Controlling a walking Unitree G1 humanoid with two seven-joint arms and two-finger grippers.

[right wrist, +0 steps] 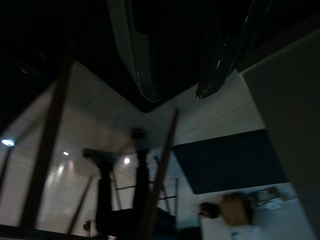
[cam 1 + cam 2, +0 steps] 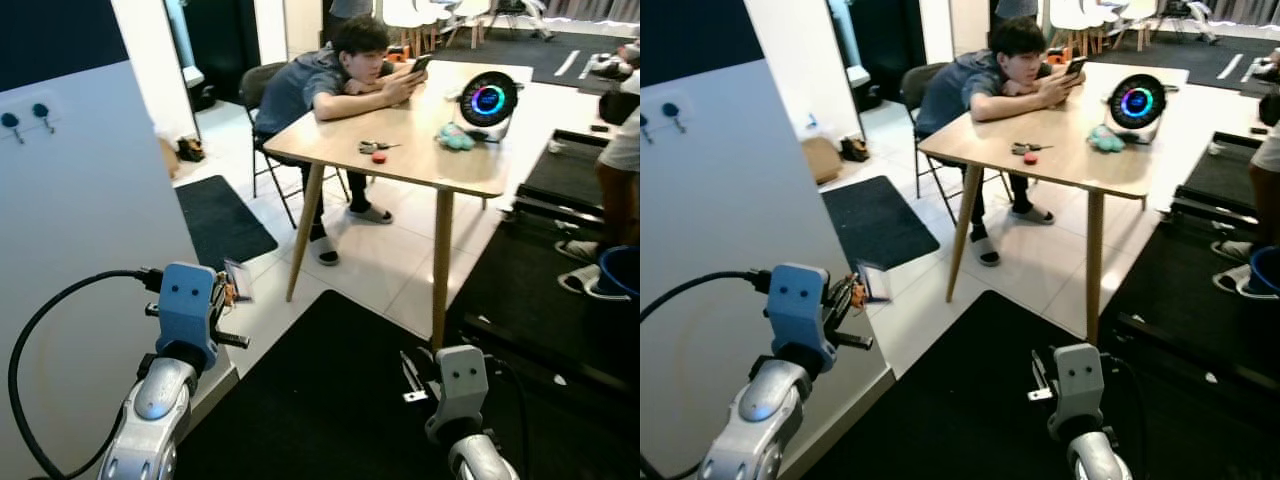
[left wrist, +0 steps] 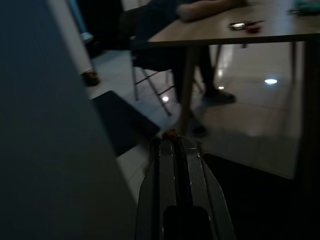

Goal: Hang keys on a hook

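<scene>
**Keys in the left gripper, both grippers low**

Small things [image 2: 378, 147], one of them red, lie on the wooden table [image 2: 420, 160], far ahead of both grippers and apart from them. Two dark hooks [image 2: 25, 117] sit on the white wall panel [image 2: 90, 250], above the left gripper [image 3: 172, 145], whose fingers are pressed together on the keys. The right gripper [image 1: 172, 75] hangs near the black mat [image 2: 330, 400], fingers spread and empty. A person [image 2: 335, 80] leans on the table's far side.

Right gripper [image 1: 175, 95] jaws apart; dim table legs [image 1: 160, 180] and, seemingly, seated legs [image 1: 102, 195].
</scene>
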